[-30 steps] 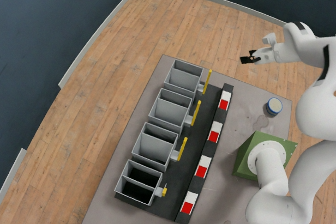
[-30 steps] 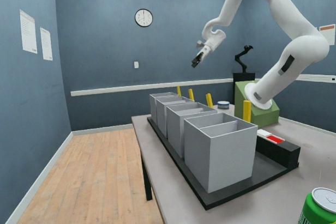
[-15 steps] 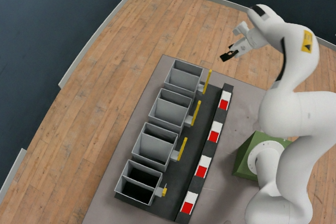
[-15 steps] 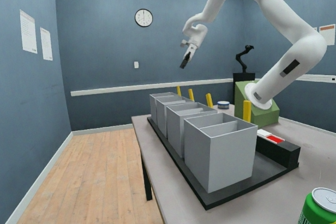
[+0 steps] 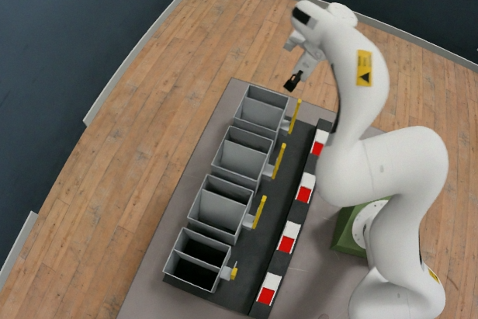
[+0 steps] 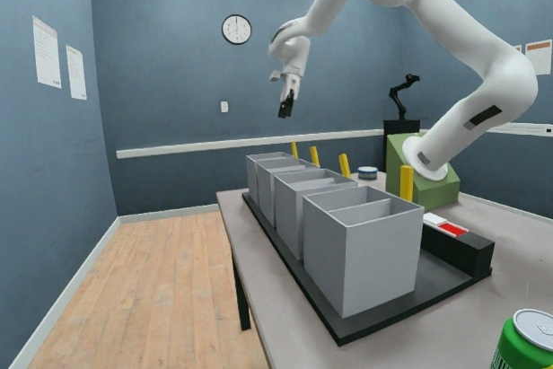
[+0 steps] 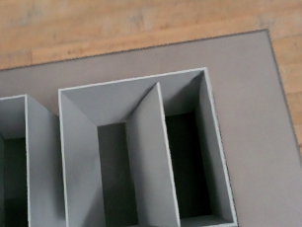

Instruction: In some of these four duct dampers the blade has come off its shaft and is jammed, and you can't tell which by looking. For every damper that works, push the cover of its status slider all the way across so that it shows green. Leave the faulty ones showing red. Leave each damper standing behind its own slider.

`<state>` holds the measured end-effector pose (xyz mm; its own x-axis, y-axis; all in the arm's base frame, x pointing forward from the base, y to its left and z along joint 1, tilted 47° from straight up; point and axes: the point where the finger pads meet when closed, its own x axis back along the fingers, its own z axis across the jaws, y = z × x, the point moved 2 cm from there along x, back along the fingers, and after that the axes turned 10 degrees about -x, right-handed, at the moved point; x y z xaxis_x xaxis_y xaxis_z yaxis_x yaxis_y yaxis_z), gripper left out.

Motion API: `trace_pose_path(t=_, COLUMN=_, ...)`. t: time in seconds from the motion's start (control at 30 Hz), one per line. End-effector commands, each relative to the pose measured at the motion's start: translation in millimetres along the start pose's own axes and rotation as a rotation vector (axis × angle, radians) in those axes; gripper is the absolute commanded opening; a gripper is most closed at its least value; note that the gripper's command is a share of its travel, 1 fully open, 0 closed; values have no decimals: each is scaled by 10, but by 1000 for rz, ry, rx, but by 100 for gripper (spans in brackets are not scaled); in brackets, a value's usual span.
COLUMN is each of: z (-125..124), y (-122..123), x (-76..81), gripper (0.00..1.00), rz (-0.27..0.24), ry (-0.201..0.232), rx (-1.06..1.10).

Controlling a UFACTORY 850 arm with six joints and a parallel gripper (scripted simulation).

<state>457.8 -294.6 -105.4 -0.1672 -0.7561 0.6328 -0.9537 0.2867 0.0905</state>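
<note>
Four grey box dampers stand in a row on a black base [image 5: 289, 162] [image 6: 381, 319]: the far one [image 5: 261, 109] [image 7: 133, 80], two middle ones [image 5: 242, 154] [image 5: 221, 206], and the near one [image 5: 198, 263] [image 6: 359, 250]. Each has a yellow handle, such as the far handle [image 5: 295, 116] and the near handle [image 6: 407, 182]. In front of each lies a slider showing red with its white cover beside it, for example the far slider [image 5: 318, 141] and the near slider [image 5: 270, 288] [image 6: 452, 229]. My gripper [image 5: 292, 81] [image 6: 285, 109] is open and empty, high above the far damper. The wrist view looks down on that damper's blade [image 7: 148, 163].
The arm's green pedestal [image 5: 345, 232] [image 6: 431, 189] stands behind the sliders. A small blue and white tub [image 6: 367, 172] sits at the table's far end. A green can [image 6: 522, 345] stands at the near corner. The grey table [image 5: 162, 272] [image 6: 278, 313] ends just left of the dampers.
</note>
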Motion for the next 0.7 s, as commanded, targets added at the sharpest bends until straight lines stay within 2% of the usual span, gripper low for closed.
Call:
trace_pose_path(t=0.0, z=-251, y=-285, x=-223, gripper=100, rz=-123, ry=38, rx=64)
trace_pose_path(t=0.03, z=-294, y=-322, x=-262, gripper=100, rz=-141, ry=46, rx=74)
trace_pose_path(t=0.1, z=-294, y=-322, x=-262, gripper=100, rz=-141, ry=46, rx=74)
trace_pose_path(t=0.13, z=-404, y=-411, x=-362, gripper=100, rz=-185, ry=68, rx=100)
trace_pose_path(t=0.17, z=-462, y=-456, x=-415, gripper=100, rz=-207, ry=80, rx=113)
trace_pose_path(t=0.27, z=-568, y=-534, x=-512, gripper=100, rz=-247, ry=102, rx=136)
trace_pose_path(t=0.67, z=-585, y=-545, x=-527, gripper=100, rz=-253, ry=106, rx=140)
